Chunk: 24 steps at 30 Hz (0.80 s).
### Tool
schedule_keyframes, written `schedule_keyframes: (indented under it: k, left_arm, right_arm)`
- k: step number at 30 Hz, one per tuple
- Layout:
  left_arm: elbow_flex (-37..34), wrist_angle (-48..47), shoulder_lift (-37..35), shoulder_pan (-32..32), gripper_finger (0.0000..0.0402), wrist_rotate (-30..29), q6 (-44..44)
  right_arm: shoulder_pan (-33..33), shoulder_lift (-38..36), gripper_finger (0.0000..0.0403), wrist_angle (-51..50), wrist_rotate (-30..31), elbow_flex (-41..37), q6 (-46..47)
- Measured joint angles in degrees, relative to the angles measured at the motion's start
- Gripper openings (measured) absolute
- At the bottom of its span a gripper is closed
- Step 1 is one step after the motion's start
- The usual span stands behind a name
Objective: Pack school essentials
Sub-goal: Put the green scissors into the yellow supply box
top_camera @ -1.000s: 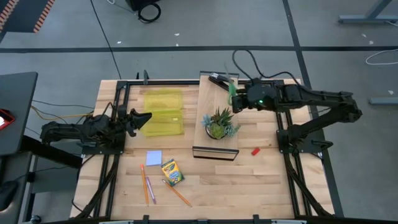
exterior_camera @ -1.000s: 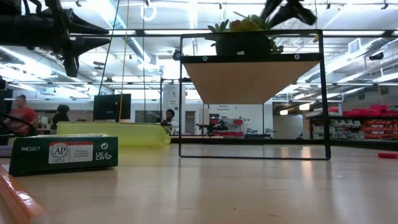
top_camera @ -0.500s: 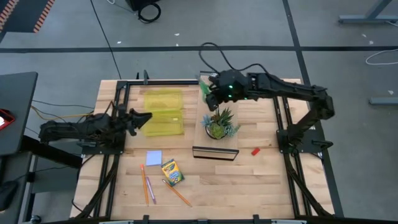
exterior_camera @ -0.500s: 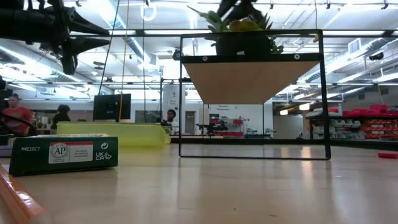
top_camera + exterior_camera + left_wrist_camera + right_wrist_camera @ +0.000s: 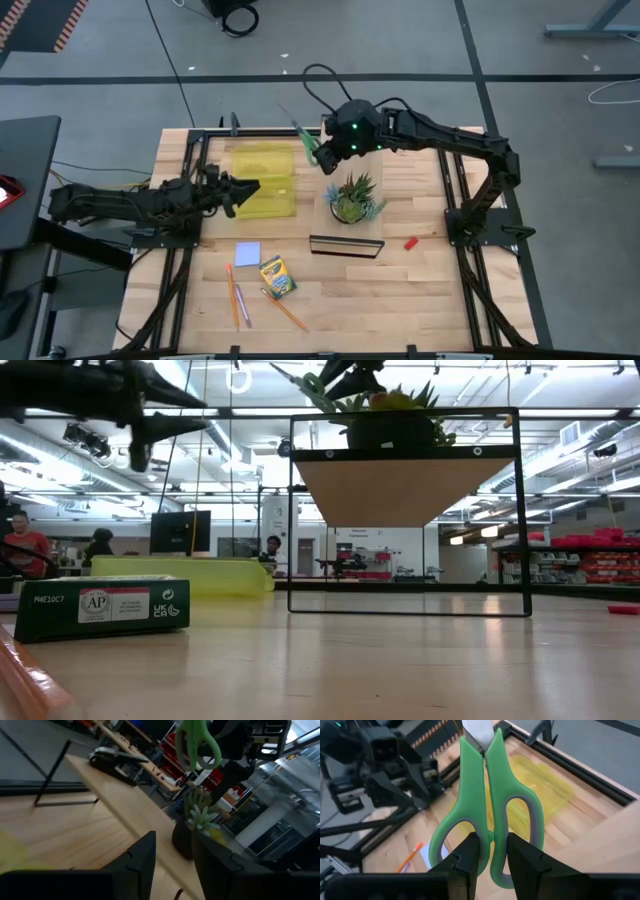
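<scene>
My right gripper [image 5: 326,155] hangs over the table's far middle, shut on green-handled scissors [image 5: 306,138], between the yellow translucent case [image 5: 262,180] and the spiky potted plant [image 5: 351,198]. My left gripper [image 5: 243,188] hovers open over the case's left edge, touching nothing. Near the front-left lie the pale blue pad [image 5: 247,253], the yellow-and-green crayon box [image 5: 277,277], and the orange and pink pencils [image 5: 236,301]. The tiny red block [image 5: 410,243] lies flat to the right. The left wrist view shows the scissors [image 5: 197,742] high above the plant [image 5: 197,825]. My right gripper pinches the scissors between its two fingers [image 5: 470,855] across the inner bars of the two handle loops [image 5: 489,832], where they meet. The scissors are lifted clear of everything. Their shut blades [image 5: 477,732] point away from the gripper, toward the table's far-left.
The plant stands on a raised wooden shelf in a black wire frame [image 5: 346,243], seen head-on in the low view [image 5: 405,490]. Black rails run along both table sides [image 5: 186,250]. A dark green box [image 5: 100,605] sits close to the low camera. People stand far off in the room.
My right gripper has carried the scissors from the shelf's far-right corner toward the table's left, passing behind the plant to the yellow case's far-right corner. My left gripper has moved a little to the right, over the case.
</scene>
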Motion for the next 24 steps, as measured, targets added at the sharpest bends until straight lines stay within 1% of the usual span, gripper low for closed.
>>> schedule_keyframes:
  k: [5, 11, 14, 18, 20, 24]
  left_arm:
    - [3.51, 5.62, 7.93, 5.05, 0.0148, 7.23, 0.94]
    - [11.28, 5.83, 16.52, 11.07, 0.0157, 14.68, 4.56]
    - [14.93, 5.83, 20.28, 14.19, 0.0162, 20.15, 6.07]
    - [19.38, 5.73, 25.07, 17.67, 0.0162, 26.89, 7.32]
    - [21.70, 5.70, 27.05, 19.11, 0.0163, 29.19, 7.32]
    - [26.99, 5.92, 30.75, 21.07, 0.0163, 31.59, 7.42]
  right_arm:
    - [-0.66, 0.00, 0.0097, 2.90, -1.40, 0.00, 0.06]
    - [-0.56, 0.00, 0.0097, 8.10, -1.79, 0.00, 0.30]
    - [-0.61, 0.27, 0.0097, 11.30, -1.97, 0.04, 0.37]
    - [-0.56, 0.39, 0.0097, 13.13, -2.93, 0.04, 0.41]
    - [-0.56, 0.39, 0.0097, 13.62, -2.99, 0.04, 0.31]
    - [-0.60, 0.05, 0.0097, 15.09, -3.87, 0.04, -0.13]
